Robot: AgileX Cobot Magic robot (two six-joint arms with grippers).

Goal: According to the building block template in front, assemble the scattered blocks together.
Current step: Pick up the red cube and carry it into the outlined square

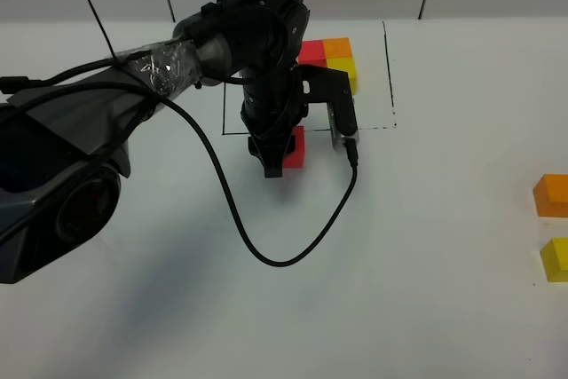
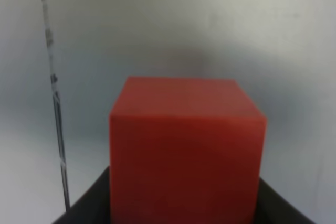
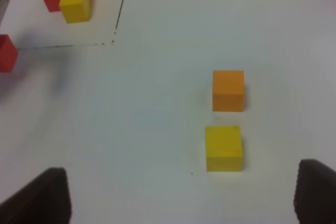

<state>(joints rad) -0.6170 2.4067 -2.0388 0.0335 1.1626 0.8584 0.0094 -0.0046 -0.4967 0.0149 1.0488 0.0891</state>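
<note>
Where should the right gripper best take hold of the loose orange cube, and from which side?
Probably from straight above, closing on two opposite side faces of the orange cube. It sits flat with parallel sides; choose the pair not facing the yellow cube, which lies near it.

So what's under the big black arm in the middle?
A red cube peeks out, held in the left gripper, by the drawn black frame's edge. The arm covers part of that cube, some frame line and part of the template.
</note>
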